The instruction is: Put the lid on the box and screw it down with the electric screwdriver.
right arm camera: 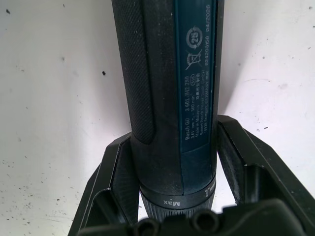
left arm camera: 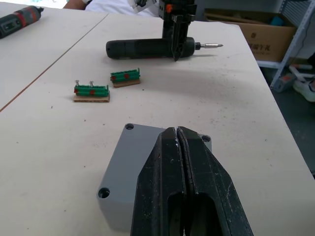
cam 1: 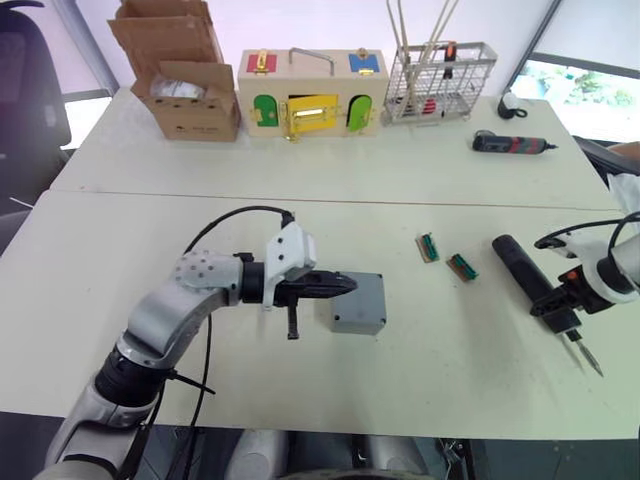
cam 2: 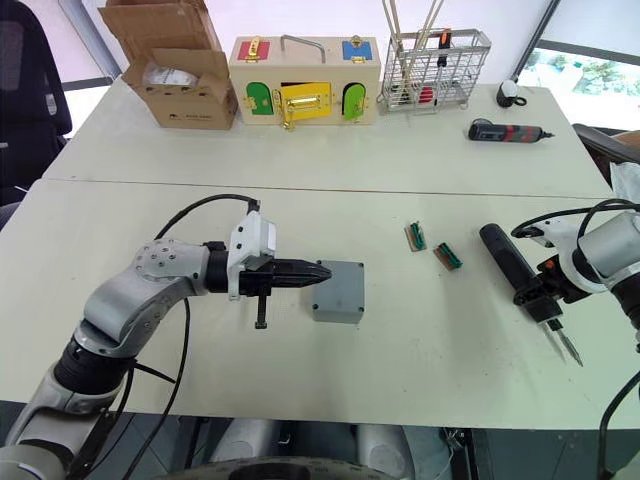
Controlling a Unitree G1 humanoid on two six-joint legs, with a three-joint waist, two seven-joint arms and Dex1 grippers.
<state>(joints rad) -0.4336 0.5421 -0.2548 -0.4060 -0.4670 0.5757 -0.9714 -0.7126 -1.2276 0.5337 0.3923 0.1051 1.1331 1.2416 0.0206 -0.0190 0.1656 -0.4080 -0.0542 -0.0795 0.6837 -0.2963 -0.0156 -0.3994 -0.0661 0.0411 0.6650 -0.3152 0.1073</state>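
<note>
Head stereo pair looks forward and down over the table, far edge at 12 o'clock. Left wrist camera sits close above the box, facing the screwdriver; right wrist camera hugs it.

The small square grey plastic box sits at the frame's centre. Right of it lie two green terminal blocks, then the thick dark cylindrical electric screwdriver. A wooden latch box stands at upper centre.
</note>
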